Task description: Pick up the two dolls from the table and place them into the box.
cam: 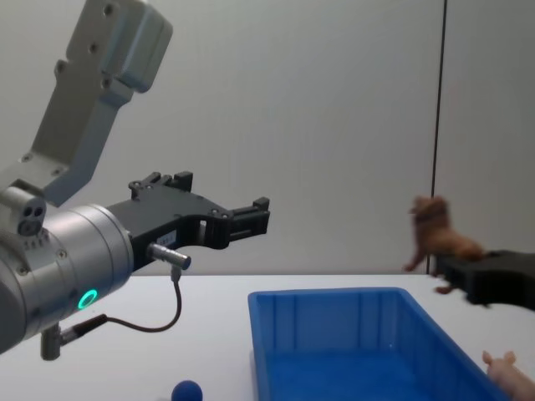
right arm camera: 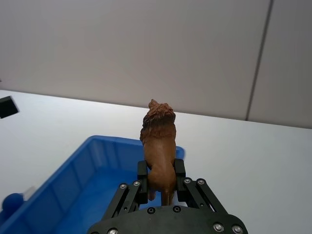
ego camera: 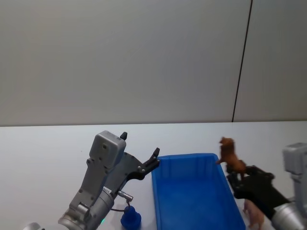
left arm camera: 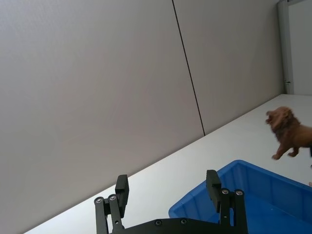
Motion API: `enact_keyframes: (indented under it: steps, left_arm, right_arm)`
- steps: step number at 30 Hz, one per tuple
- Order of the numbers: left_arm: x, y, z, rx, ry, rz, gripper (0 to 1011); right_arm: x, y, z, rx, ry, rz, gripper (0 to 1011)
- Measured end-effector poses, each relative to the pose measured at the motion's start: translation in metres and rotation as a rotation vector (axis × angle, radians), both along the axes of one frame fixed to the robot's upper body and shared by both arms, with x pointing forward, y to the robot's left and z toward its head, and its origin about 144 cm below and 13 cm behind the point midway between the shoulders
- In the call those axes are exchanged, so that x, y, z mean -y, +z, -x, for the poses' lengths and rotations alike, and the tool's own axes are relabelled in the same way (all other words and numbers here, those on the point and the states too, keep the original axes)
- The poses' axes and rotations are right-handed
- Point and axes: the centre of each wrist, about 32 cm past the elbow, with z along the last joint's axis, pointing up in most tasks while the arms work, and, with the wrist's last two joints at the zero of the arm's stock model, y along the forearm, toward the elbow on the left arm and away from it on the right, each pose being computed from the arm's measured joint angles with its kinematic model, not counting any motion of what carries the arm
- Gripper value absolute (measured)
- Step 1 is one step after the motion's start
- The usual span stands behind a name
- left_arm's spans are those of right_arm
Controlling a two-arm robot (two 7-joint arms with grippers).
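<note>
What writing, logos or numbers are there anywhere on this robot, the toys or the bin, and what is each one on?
No word, brand or number can be read.
Small white sticker behind the left gripper: too small to read.
Green ring light on the left arm: a plain lit ring, no text.
Blue box: no markings show.
Brown doll, held in the right gripper: no markings show.

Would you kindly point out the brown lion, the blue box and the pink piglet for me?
brown lion (right arm camera: 158, 148), right wrist view, on its back.
blue box (ego camera: 192, 199), head view, on its bare floor.
pink piglet (ego camera: 253, 214), head view, on its body.
</note>
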Motion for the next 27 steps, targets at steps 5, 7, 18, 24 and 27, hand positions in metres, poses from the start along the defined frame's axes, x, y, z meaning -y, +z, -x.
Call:
enact_keyframes:
  steps: [5, 7, 18, 24, 27]
  left_arm:
    - [0.0, 0.0, 0.0, 0.0, 0.0, 0.0, 1001]
    - [0.0, 0.0, 0.0, 0.0, 0.0, 0.0, 1001]
    - [0.0, 0.0, 0.0, 0.0, 0.0, 0.0, 1001]
    - [0.0, 0.0, 0.0, 0.0, 0.0, 0.0, 1001]
    - [0.0, 0.0, 0.0, 0.0, 0.0, 0.0, 1001]
  right_arm:
    - [-0.014, -0.003, -0.011, -0.01, 0.06, -0.003, 352]
    - [-0.018, -0.003, -0.013, -0.012, 0.073, -0.002, 389]
    - [-0.031, -0.005, -0.022, -0.016, 0.101, 0.008, 729]
    - [-0.031, -0.004, -0.021, -0.01, 0.064, 0.02, 894]
    - [-0.028, -0.003, -0.017, -0.004, 0.029, 0.03, 970]
